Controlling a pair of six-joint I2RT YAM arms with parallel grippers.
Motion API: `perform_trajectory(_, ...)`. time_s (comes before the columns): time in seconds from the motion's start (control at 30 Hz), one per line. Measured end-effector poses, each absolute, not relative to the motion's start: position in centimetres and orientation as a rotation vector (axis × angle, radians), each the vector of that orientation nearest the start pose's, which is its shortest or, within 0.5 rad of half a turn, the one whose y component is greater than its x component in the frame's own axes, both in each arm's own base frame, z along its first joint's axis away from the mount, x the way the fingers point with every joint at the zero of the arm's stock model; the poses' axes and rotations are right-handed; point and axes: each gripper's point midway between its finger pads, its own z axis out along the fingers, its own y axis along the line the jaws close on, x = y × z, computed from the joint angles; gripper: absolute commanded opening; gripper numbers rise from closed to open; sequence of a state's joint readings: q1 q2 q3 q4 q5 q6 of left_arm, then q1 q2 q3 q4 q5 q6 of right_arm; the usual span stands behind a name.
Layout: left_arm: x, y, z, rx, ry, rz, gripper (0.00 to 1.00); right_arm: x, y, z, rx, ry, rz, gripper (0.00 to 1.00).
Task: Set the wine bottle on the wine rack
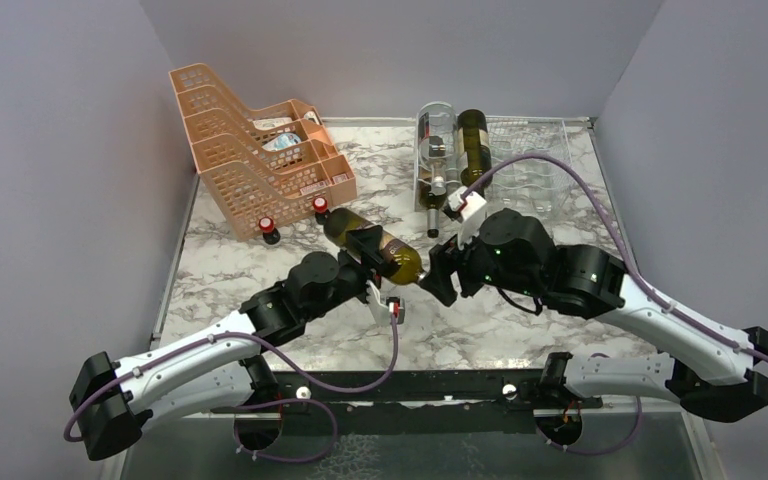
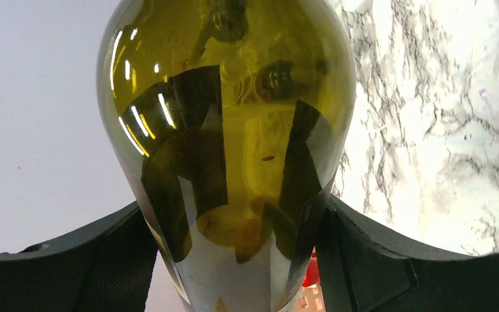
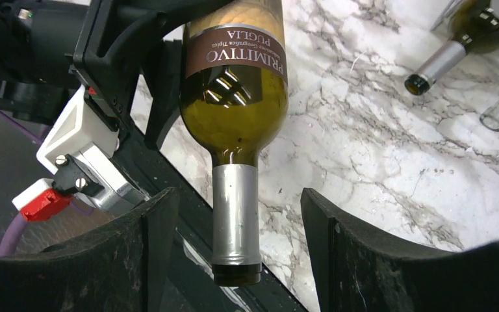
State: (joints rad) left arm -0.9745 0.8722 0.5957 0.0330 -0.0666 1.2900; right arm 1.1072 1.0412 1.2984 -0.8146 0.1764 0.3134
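The left claw point(image 1: 373, 250) is closed around the body of the bottle point(image 3: 234, 104), both fingers point(image 2: 97, 260) pressed on the glass; it holds the bottle on its side over the table point(image 1: 260, 275), the neck pointing to the right claw point(image 3: 237, 201); the right claw stands wide, 1 finger on each side of the silver neck, touching neither; the rack point(image 1: 535, 170) is at the far right, apart from the held bottle, with a clear bottle point(image 1: 436, 140) and a dark bottle point(image 1: 475, 145) at its left end.
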Motion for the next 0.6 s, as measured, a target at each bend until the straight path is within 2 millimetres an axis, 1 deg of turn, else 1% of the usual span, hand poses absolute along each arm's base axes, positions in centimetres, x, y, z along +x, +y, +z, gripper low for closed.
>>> perform_trajectory(0.1,23.3,-24.9,22.9,1.676,0.776,0.327,0.00,14.9,26.4,28.0,-0.777,2.098,0.627,0.71)
perform_trajectory(0.17,23.2,-24.8,22.6,1.697,0.754,0.348,0.00,14.8,26.7,26.6,-0.802,2.132,0.615,0.71)
perform_trajectory(0.37,23.1,-24.6,22.5,1.719,0.710,0.385,0.00,14.6,27.6,22.1,-0.866,2.244,0.566,0.67)
perform_trajectory(0.5,23.0,-24.5,22.5,1.724,0.697,0.394,0.00,14.6,28.3,20.4,-0.881,2.285,0.552,0.64)
perform_trajectory(0.6,23.0,-24.4,22.5,1.726,0.691,0.399,0.00,14.7,28.9,19.7,-0.882,2.302,0.558,0.60)
